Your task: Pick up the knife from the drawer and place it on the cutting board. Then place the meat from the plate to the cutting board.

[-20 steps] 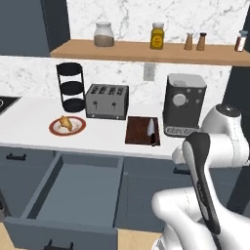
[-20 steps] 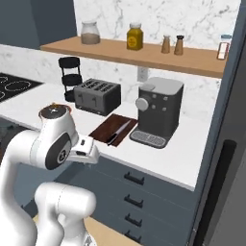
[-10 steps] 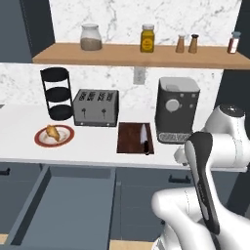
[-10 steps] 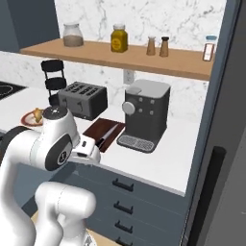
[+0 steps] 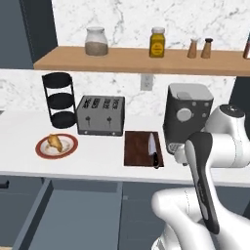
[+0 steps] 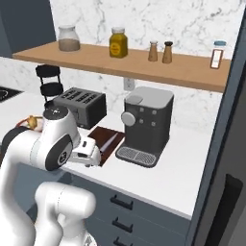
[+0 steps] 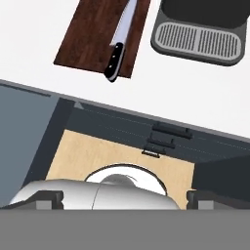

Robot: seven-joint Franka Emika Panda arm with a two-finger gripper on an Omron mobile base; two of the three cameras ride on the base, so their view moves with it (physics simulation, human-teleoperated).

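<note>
The knife (image 5: 153, 150) lies on the dark wooden cutting board (image 5: 139, 149) with its black handle at the board's front edge; the hand view also holds the knife (image 7: 117, 49) and the board (image 7: 95, 34). The meat (image 5: 54, 142) rests on the red-rimmed plate (image 5: 43, 151) at the counter's left. Below the counter's left half the wide drawer (image 5: 73, 215) stands pulled out. My gripper (image 7: 126, 197) is open with nothing between its fingers, hovering in front of the counter; the hand (image 6: 87, 153) is above the level of the counter top.
A toaster (image 5: 100, 114) and a black three-tier rack (image 5: 61, 100) stand behind the plate. A coffee machine (image 5: 188, 114) sits right of the board, its drip tray (image 7: 197, 41) close to the knife. A shelf (image 5: 146, 61) with jars hangs above. Narrow drawers (image 6: 122, 211) lie under the counter's right part.
The whole picture has shifted, so the base has driven closer to the counter. The knife stays on the board and the meat on the plate. The gripper stays open.
</note>
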